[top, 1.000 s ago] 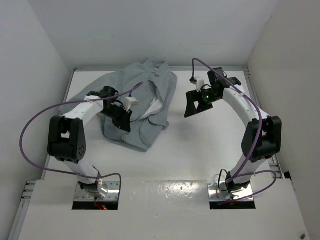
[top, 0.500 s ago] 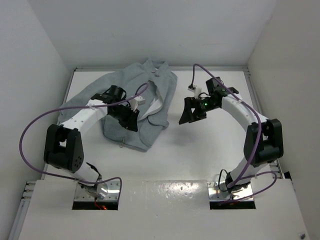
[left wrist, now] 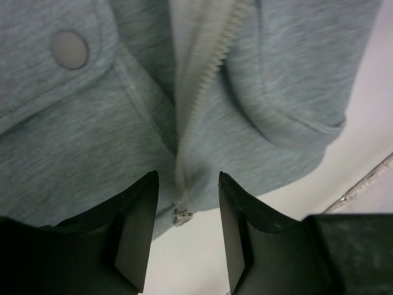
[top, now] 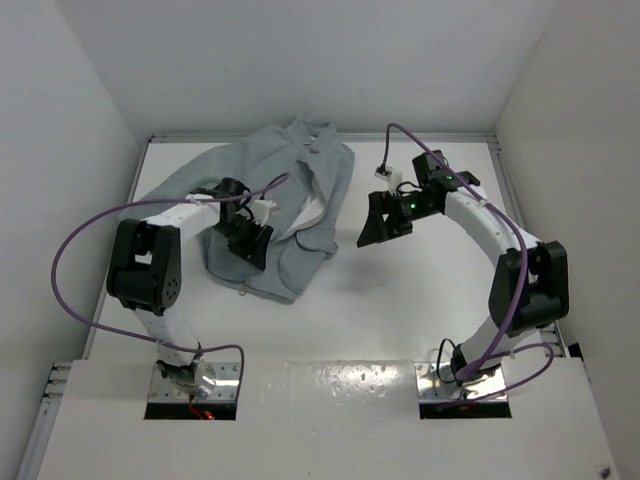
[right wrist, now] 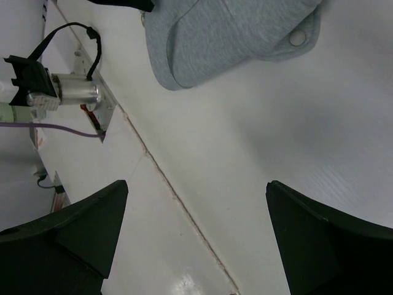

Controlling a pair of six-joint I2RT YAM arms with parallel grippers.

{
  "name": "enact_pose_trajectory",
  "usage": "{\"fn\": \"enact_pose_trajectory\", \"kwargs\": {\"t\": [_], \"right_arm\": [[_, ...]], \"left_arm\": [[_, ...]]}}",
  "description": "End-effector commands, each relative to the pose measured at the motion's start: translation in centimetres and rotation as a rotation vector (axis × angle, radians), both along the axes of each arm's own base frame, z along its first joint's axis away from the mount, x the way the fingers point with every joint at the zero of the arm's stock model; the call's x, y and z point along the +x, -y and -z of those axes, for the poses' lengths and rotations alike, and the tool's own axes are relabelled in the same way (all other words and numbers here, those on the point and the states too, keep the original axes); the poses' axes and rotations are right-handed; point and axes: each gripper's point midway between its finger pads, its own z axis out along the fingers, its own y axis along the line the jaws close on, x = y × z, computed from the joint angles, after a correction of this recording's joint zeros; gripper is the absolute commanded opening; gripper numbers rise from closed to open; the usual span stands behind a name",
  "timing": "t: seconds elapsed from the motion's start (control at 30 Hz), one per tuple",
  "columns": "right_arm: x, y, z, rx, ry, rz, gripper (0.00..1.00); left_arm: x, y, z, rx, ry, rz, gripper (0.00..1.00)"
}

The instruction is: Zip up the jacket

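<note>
Grey jacket (top: 300, 190) lies crumpled at the far left of the white worktop (top: 400, 300), its front open. The left end effector (top: 246, 246) hovers over the hem, fingers parted either side of the zipper (left wrist: 199, 80) bottom, gripping nothing. The right end effector (top: 384, 222) hangs spread wide and empty beside the jacket.

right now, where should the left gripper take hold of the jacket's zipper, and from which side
Probably the small metal slider at the bottom hem of the jacket, approached straight down from above. It lies flat between the fingers of the open left gripper, with the zipper teeth running away from it.
</note>
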Motion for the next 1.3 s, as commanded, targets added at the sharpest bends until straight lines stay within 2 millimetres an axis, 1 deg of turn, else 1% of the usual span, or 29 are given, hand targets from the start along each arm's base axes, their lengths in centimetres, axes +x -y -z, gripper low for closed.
{"fn": "enact_pose_trajectory", "kwargs": {"t": [0.0, 0.03, 0.07, 0.1, 0.13, 0.17, 0.2, 0.23, 0.27, 0.3, 0.33, 0.37, 0.43, 0.57, 0.6, 0.67, 0.7, 0.77, 0.8, 0.9, 0.97, 1.03, 1.1, 1.13, 1.17, 1.2, 1.23, 1.27], "right_arm": [[0.4, -0.3, -2.0, 0.025, 0.069, -0.031, 0.94], [0.5, -0.4, -2.1, 0.027, 0.072, -0.033, 0.95], [0.4, -0.4, -2.0, 0.026, 0.065, -0.030, 0.95], [0.4, -0.3, -1.9, 0.025, 0.059, -0.030, 0.95], [0.4, -0.4, -2.0, 0.026, 0.060, -0.031, 0.95], [0.4, -0.4, -2.0, 0.027, 0.065, -0.033, 0.95], [0.4, -0.3, -2.2, 0.026, 0.072, -0.031, 0.95], [0.4, -0.3, -2.0, 0.025, 0.073, -0.034, 0.95], [0.4, -0.4, -2.0, 0.024, 0.073, -0.038, 0.95], [0.5, -0.2, -1.8, 0.019, 0.075, -0.036, 0.95], [0.3, -0.3, -1.7, 0.018, 0.069, -0.040, 0.95], [0.4, -0.2, -1.6, 0.012, 0.073, -0.036, 0.95], [0.3, -0.1, -1.4, 0.009, 0.072, -0.036, 0.95], [-0.1, 0.0, -1.1, 0.004, 0.066, -0.037, 0.95], [0.0, 0.1, -1.0, 0.003, 0.064, -0.035, 0.95], [0.0, 0.0, -1.1, 0.004, 0.068, -0.033, 0.95], [0.3, 0.0, -1.2, 0.007, 0.081, -0.030, 0.95], [0.0, 0.0, -1.2, 0.005, 0.067, -0.032, 0.95], [-0.1, 0.0, -1.3, 0.007, 0.069, -0.035, 0.95], [-0.1, 0.0, -1.3, 0.006, 0.070, -0.034, 0.95], [-0.2, 0.0, -1.4, 0.008, 0.073, -0.030, 0.95], [-0.1, 0.0, -1.4, 0.010, 0.075, -0.029, 0.95], [-0.1, 0.0, -1.5, 0.010, 0.079, -0.031, 0.95], [-0.1, 0.0, -1.5, 0.011, 0.086, -0.035, 0.94], [0.0, 0.0, -1.6, 0.012, 0.089, -0.035, 0.94], [-0.1, 0.0, -1.6, 0.012, 0.097, -0.040, 0.93], [-0.3, 0.0, -1.7, 0.011, 0.099, -0.041, 0.93], [-0.4, 0.1, -1.6, 0.011, 0.101, -0.041, 0.93]], "left_arm": [[2.1, -0.9, -0.5, -0.020, 0.041, -0.040, 0.49], [2.2, -1.5, 0.0, -0.015, 0.030, -0.046, 0.49], [2.2, -1.3, 0.0, -0.026, 0.036, -0.027, 0.49], [1.9, -1.5, 0.3, -0.037, 0.018, -0.020, 0.48], [2.1, -1.6, 0.0, -0.052, 0.035, 0.013, 0.47], [0.9, -0.9, -0.1, -0.100, -0.009, 0.043, 0.44], [0.7, -0.9, -0.5, -0.127, -0.013, 0.061, 0.44], [0.2, -0.7, -0.7, -0.151, -0.009, 0.119, 0.43], [-0.7, -0.1, -1.4, -0.196, -0.023, 0.140, 0.43], [-1.6, 0.1, -1.4, -0.215, -0.046, 0.161, 0.43], [-1.6, 0.0, -1.3, -0.215, -0.037, 0.175, 0.43], [-2.6, 0.2, -1.4, -0.235, -0.073, 0.184, 0.40], [-3.6, 0.3, -1.1, -0.251, -0.102, 0.210, 0.39], [-4.5, 0.4, -0.6, -0.264, -0.146, 0.204, 0.38], [-4.0, 0.4, -0.5, -0.264, -0.127, 0.200, 0.38], [-3.8, 0.5, -0.3, -0.264, -0.127, 0.177, 0.38], [-3.3, 0.4, 0.2, -0.249, -0.114, 0.172, 0.38], [-2.5, 0.1, 0.6, -0.214, -0.103, 0.130, 0.38], [-1.7, -0.3, 0.9, -0.187, -0.066, 0.122, 0.38], [-0.4, -0.9, 1.4, -0.137, -0.028, 0.083, 0.38], [0.2, -1.1, 1.6, -0.118, -0.013, 0.068, 0.38], [0.4, -0.9, 1.9, -0.107, -0.013, 0.059, 0.38], [0.3, -0.9, 2.2, -0.106, -0.022, 0.058, 0.32], [0.2, -0.4, 2.1, -0.121, -0.024, 0.069, 0.28], [0.2, -0.2, 2.0, -0.133, -0.019, 0.080, 0.19], [0.3, 0.0, 1.4, -0.149, 0.006, 0.102, 0.15], [-0.1, 0.5, 0.8, -0.186, 0.006, 0.121, 0.10], [-0.6, 0.8, 0.5, -0.208, 0.003, 0.134, 0.08]]}}
